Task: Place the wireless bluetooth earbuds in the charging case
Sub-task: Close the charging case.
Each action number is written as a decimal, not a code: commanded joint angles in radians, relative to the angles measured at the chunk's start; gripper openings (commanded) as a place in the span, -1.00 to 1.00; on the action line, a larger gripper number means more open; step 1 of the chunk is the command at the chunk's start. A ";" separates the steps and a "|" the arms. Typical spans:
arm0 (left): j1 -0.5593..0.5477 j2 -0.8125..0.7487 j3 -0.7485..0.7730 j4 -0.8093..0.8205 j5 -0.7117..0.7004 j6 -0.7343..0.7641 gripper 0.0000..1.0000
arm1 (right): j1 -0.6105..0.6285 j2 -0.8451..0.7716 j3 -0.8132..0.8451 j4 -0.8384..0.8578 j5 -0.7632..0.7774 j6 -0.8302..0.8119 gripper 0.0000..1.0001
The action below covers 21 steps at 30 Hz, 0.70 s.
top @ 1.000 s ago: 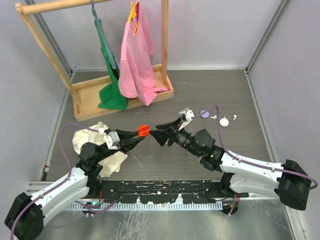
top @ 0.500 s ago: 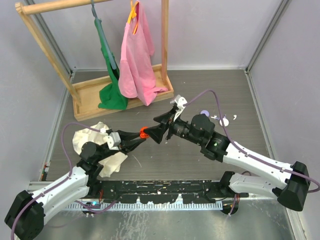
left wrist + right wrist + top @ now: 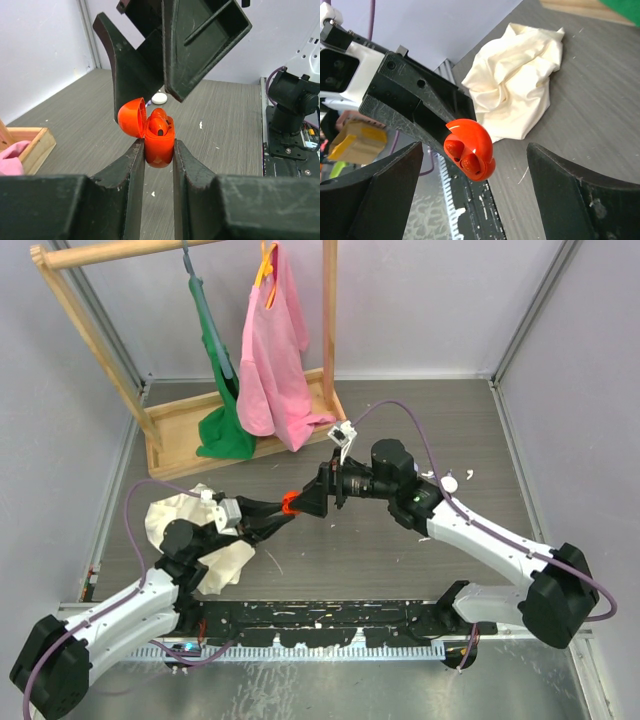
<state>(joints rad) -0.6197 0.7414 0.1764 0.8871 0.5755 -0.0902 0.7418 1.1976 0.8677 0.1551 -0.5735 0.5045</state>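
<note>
My left gripper (image 3: 284, 506) is clamped narrow on a red-orange case (image 3: 159, 142), its lid flipped open toward 10 o'clock in the left wrist view. My right gripper (image 3: 474, 147) stands wide, one finger on either side of that case. A pale round charging case (image 3: 159, 98) lies on the table (image 3: 400, 570) beyond. White earbuds (image 3: 450, 481) sit at 3 o'clock from my right wrist.

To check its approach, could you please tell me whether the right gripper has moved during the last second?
Yes: the right gripper has shifted left and slightly up-frame, closer to the wooden rack's base.
</note>
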 commanded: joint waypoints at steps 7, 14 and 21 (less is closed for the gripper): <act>-0.001 0.018 0.052 0.094 0.004 -0.051 -1.00 | -0.019 0.054 0.028 0.174 -0.216 0.121 0.77; -0.001 0.034 0.052 0.094 -0.011 -0.094 -1.00 | -0.021 0.072 0.030 0.227 -0.260 0.152 0.69; -0.001 0.041 0.055 0.061 -0.042 -0.144 -1.00 | -0.040 0.057 0.021 0.227 -0.251 0.149 0.64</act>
<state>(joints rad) -0.6197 0.7799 0.1898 0.9077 0.5625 -0.1959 0.7120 1.2751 0.8680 0.3080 -0.8032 0.6434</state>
